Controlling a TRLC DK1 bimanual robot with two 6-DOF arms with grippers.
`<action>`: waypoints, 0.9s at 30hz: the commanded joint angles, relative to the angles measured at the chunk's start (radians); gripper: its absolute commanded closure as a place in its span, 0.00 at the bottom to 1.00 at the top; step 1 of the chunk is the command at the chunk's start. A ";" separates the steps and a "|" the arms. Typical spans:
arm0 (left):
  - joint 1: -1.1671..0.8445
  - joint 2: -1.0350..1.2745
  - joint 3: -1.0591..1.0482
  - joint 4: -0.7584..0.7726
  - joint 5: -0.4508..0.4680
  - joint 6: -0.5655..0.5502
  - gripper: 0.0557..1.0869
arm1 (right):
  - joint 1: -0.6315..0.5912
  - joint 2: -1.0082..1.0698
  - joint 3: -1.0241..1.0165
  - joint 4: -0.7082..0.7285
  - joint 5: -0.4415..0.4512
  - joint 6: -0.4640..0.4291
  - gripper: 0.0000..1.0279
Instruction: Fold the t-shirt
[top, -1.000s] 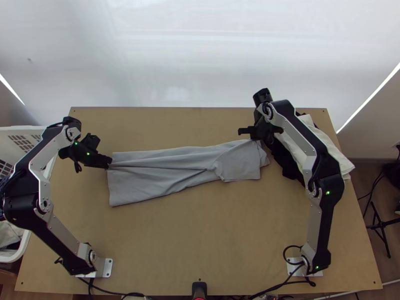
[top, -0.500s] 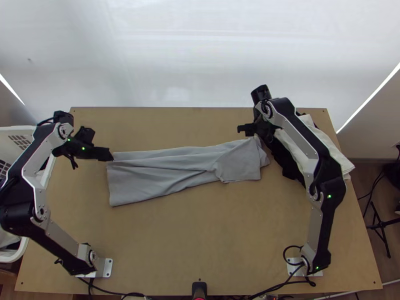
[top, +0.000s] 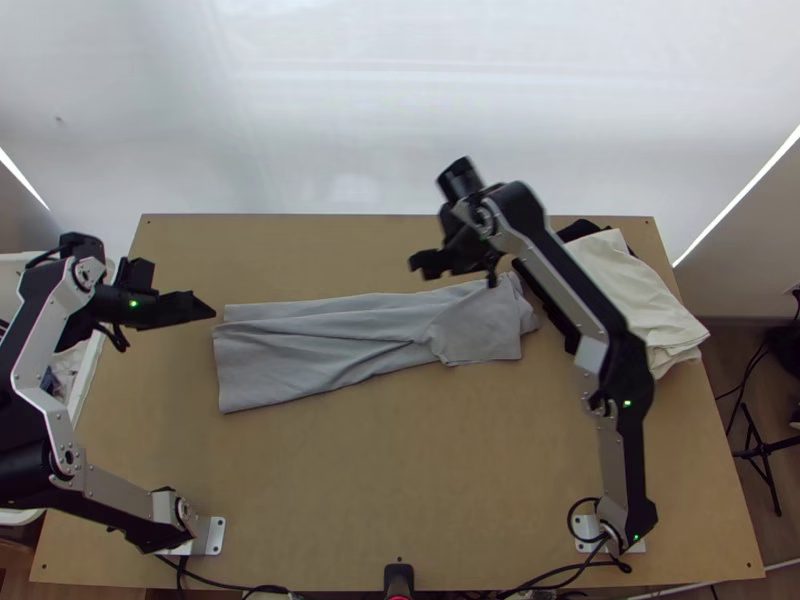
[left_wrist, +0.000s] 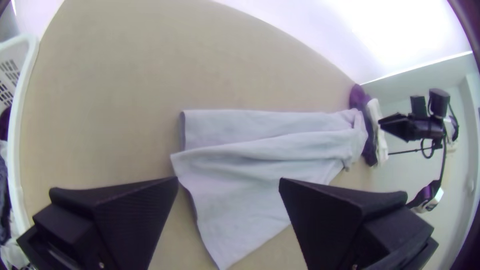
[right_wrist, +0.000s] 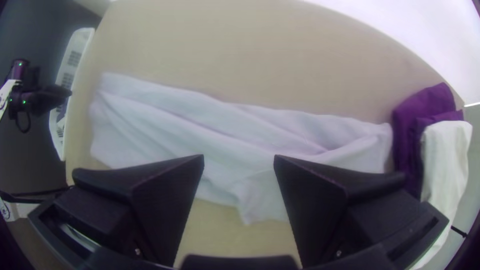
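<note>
Grey T-shirt (top: 375, 340): creased strip, nine to two o'clock.
Left pincer (top: 206, 311): released, ten o'clock.
Right pincer (top: 460, 268): released, near twelve.

L pincer (top: 205, 310) has pulled back off the tee's (top: 335, 345) near end, twd the basket (top: 90, 370) side; the bit of edge it covered 1 s ago now shows just beyond its tips. R pincer (top: 420, 263) has swung away from the pile & twd L pincer, w/ its arm (top: 570, 285) angled over too. More of the white cloth (top: 645, 295) & black cloth (top: 580, 230) is now visible behind R pincer, well apart from it.
</note>
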 joint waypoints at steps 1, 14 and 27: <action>0.080 -0.033 -0.154 0.048 0.137 -0.050 0.05 | 0.117 0.128 0.055 -0.007 -0.136 0.040 0.36; 0.111 0.037 -0.311 0.324 0.085 -0.108 0.05 | 0.105 0.271 0.054 0.051 -0.152 0.014 0.36; 0.053 0.054 -0.355 0.212 0.063 0.005 0.05 | 0.071 0.318 0.046 0.062 -0.153 0.009 0.36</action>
